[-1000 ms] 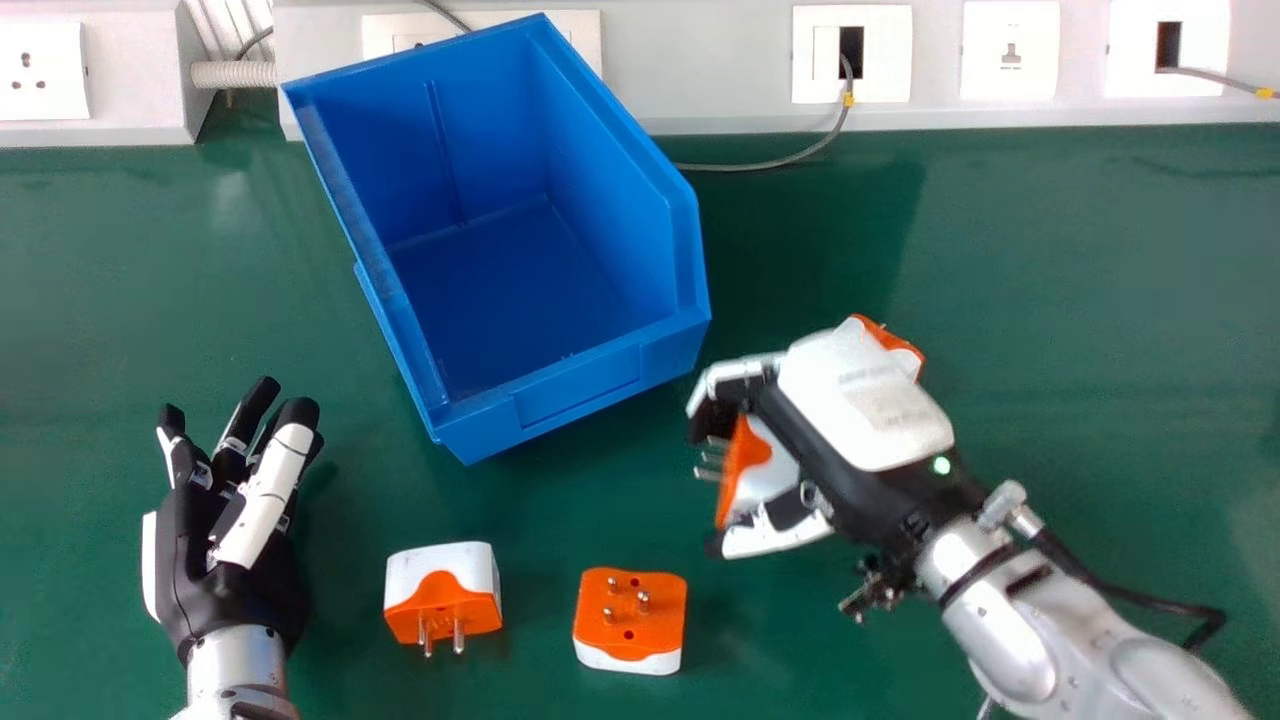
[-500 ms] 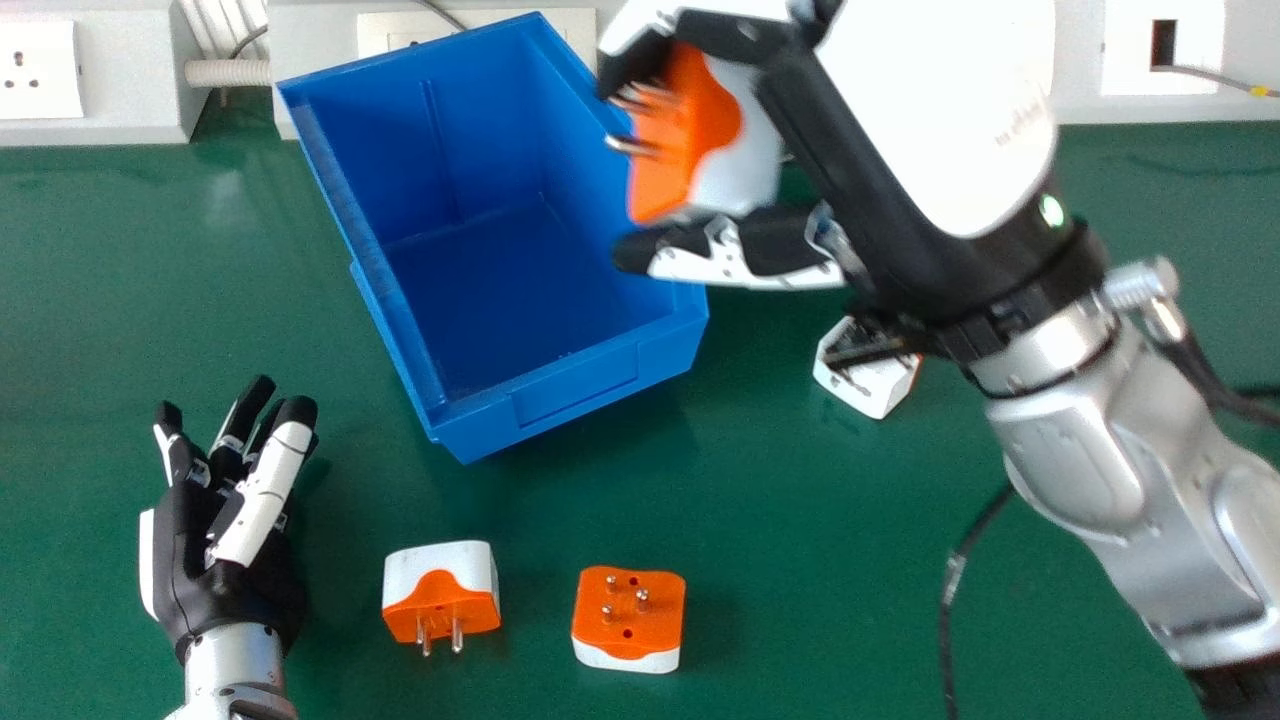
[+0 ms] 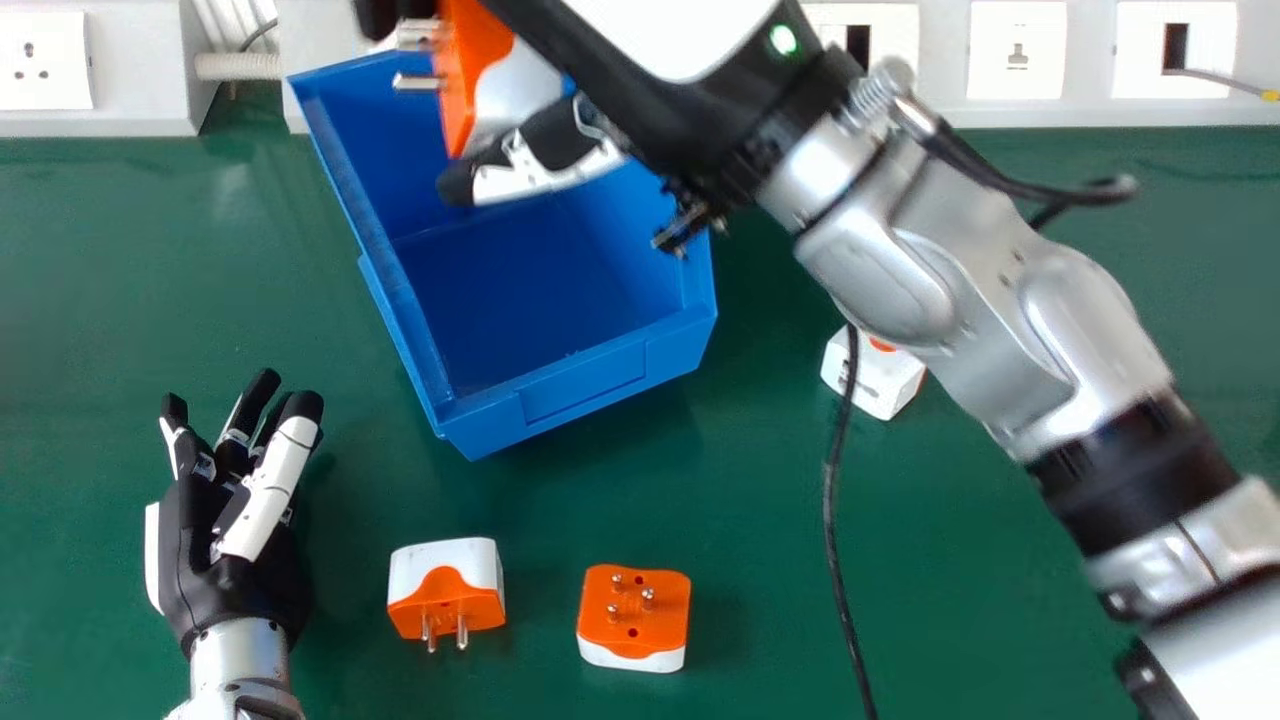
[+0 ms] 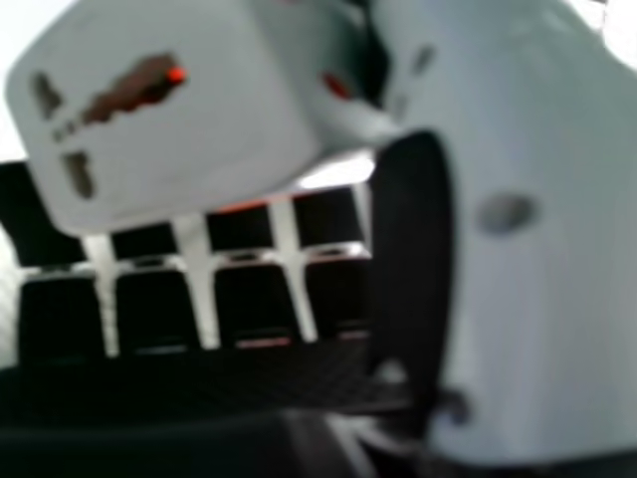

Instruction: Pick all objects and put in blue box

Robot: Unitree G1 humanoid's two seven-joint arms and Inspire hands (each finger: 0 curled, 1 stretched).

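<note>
Pinching the plug [image 3: 474,70] over the far part of the box [image 3: 585,382], the right hand [image 3: 640,88] should find it light, stiff and slightly slippery, best held by its white sides [image 3: 516,92], prongs [image 3: 418,83] free, while the left hand [image 3: 235,590] rests spread, near left.

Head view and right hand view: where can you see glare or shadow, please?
Head view: the back of the right hand glares white; soft shadows lie beside the blue box and the adapter with upturned pins. Right hand view: white glare shows behind the held adapter.
</note>
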